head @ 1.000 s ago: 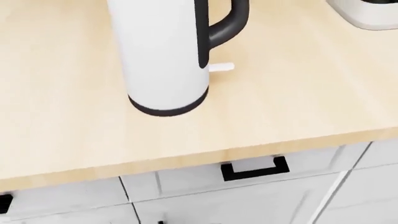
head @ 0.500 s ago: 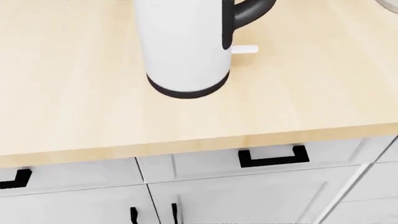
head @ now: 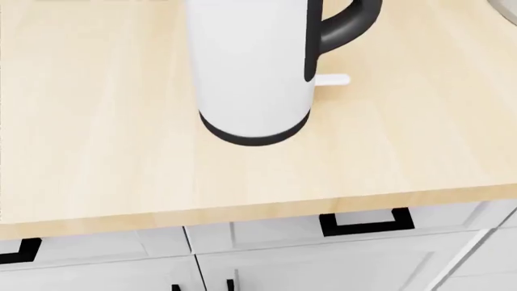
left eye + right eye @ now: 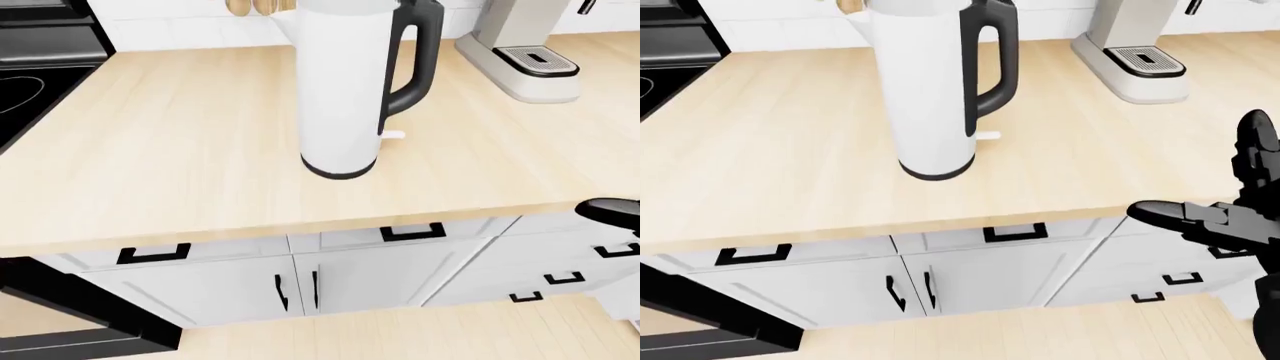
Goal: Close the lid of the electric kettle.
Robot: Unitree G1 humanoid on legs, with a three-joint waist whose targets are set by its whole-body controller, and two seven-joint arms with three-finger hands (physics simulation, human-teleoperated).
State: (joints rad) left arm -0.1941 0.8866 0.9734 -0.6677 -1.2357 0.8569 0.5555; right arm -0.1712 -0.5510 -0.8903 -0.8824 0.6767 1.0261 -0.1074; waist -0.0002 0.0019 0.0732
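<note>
Bare counter (image 4: 180,142) surrounds the kettle (image 4: 345,90); the coffee machine (image 4: 520,52) stands well apart at right.

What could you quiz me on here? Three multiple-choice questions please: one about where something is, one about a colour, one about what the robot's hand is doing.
1. In the left-eye view, what stands right of the kettle?
A. a toaster
B. a coffee machine
C. a sink

2. What colour is the kettle's handle?
A. black
B. red
C. white

3. What is the right hand doing?
A. gripping the handle
B. pressing the lid
C. hanging clear of the kettle, holding nothing

Answers:
1. B, the coffee machine sits at the counter's upper right.
2. A, the handle is black against the white body.
3. C, the hand is off the counter edge, empty.
</note>
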